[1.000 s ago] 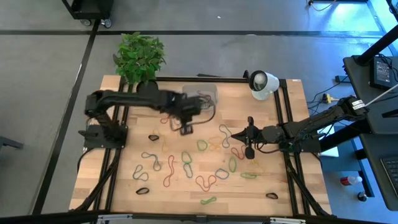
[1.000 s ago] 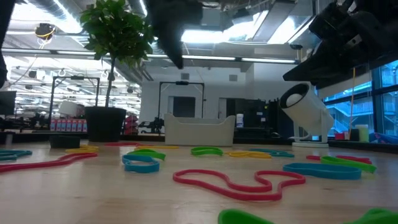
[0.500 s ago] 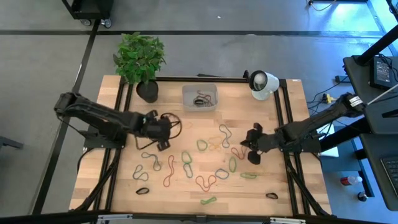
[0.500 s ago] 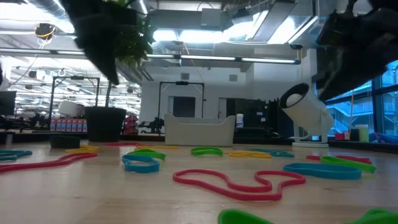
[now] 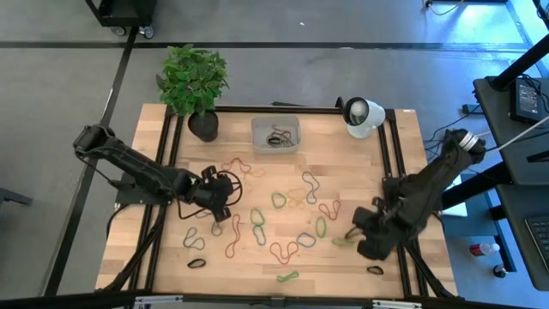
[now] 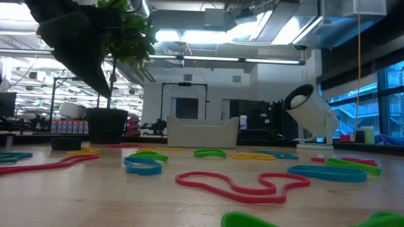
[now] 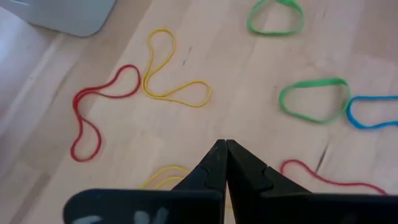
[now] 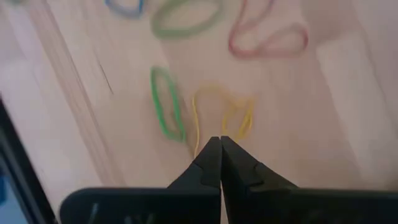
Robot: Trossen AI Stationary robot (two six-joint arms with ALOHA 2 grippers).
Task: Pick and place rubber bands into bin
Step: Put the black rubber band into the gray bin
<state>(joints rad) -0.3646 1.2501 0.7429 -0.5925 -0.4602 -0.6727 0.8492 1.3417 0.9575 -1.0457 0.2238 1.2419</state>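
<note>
Here the wooden worktop (image 5: 171, 257) carries everything, and most of its middle and front part is covered with the rubber bands (image 5: 257, 225), lying loose in red, green, yellow and black. The potted plant (image 5: 194, 79) stands at the far left corner, and the white round lamp (image 5: 361, 114) stands near the far right corner.

The left arm reaches in from the left edge, and the left gripper (image 5: 220, 199) is over the left-middle of the worktop, among the bands there. In the left wrist view its two fingers are pressed together at the tips, with nothing between them; a yellow band (image 7: 171, 74) and a red band (image 7: 102, 109) lie on the wood just beyond the tips.

The right arm comes from the right edge, and the right gripper (image 5: 353, 233) is low over the front right part of the worktop. Its fingers are also pressed together, tip to tip, and I see no band held in them. Just past the tips lie a green band (image 8: 166, 102) and a thin yellow loop (image 8: 221, 115).

The bin (image 5: 275, 134) sits at the middle of the far edge, between the plant and the lamp, well apart from both grippers. Some dark and reddish bands lie inside it.
</note>
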